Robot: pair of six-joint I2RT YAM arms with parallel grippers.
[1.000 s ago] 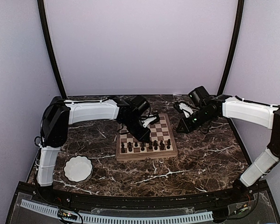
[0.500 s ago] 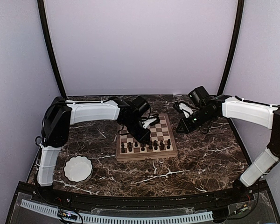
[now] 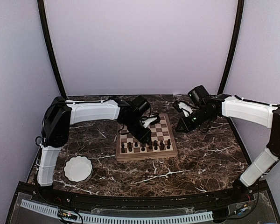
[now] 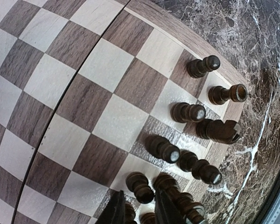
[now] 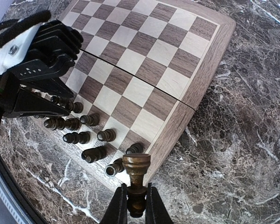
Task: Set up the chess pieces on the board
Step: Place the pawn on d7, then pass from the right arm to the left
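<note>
Chess pieces [image 3: 149,145] line the board [image 3: 164,126] at its 6 o'clock edge beneath narrowly parted left gripper [image 4: 139,199]; right gripper [image 5: 136,190] at 3 o'clock clamps one piece [image 5: 136,163]; bowl [image 3: 78,168] at 8 o'clock

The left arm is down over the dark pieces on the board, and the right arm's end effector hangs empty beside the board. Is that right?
Not empty. The right wrist view shows the right end effector shut on a brown chess piece. The rest stands: the left end effector is over the dark pieces on the board, the right one beside it.
</note>
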